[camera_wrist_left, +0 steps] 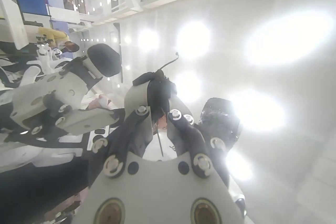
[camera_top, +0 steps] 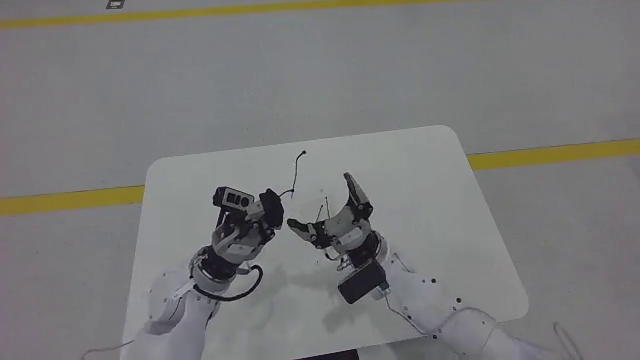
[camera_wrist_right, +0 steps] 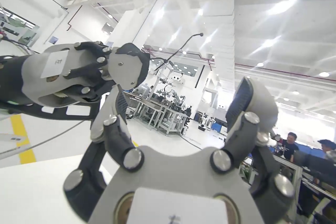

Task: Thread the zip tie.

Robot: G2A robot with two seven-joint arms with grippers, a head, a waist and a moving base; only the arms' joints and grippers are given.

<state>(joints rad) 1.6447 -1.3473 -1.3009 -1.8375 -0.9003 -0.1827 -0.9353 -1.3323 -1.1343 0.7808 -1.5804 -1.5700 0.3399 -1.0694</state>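
Zip tie point(camera_top: 297, 172): above the table point(camera_top: 430, 190), free end up.
Left gripper point(camera_top: 272, 205): clamped on its lower part.
Right gripper point(camera_top: 328, 212): spread wide, just beside.
Handling: we judge it light, springy, slick; pinch near the tip.

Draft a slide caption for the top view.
Above a white table, the left hand pinches a black zip tie while the open right hand sits beside it.
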